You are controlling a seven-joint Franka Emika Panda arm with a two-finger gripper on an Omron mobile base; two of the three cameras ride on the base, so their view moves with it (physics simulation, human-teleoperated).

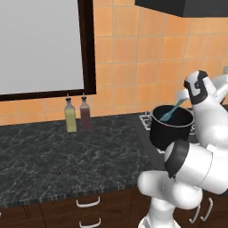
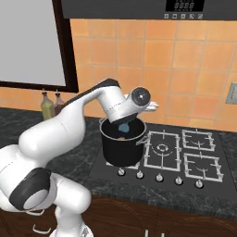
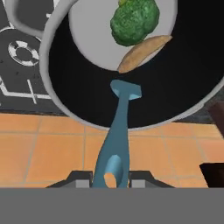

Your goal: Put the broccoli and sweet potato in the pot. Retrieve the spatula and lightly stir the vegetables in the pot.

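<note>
- Stove grates (image 3: 22, 57) sit at the left of the hand view, beside the black pot (image 3: 57, 94), which stands on the hob.
- Gripper (image 3: 111, 180) is clamped on the handle of the light blue spatula (image 3: 119, 131); the spatula runs straight ahead from the fingers, its square head dipping inside the pot.
- Sweet potato (image 3: 142, 52) lies on the pot floor just beyond the spatula head, its long axis slanted across the spatula's line.
- Broccoli (image 3: 133, 19) rests farther on, touching the sweet potato.
- Stirring likely needs the head pushed forward and down to reach them.
</note>
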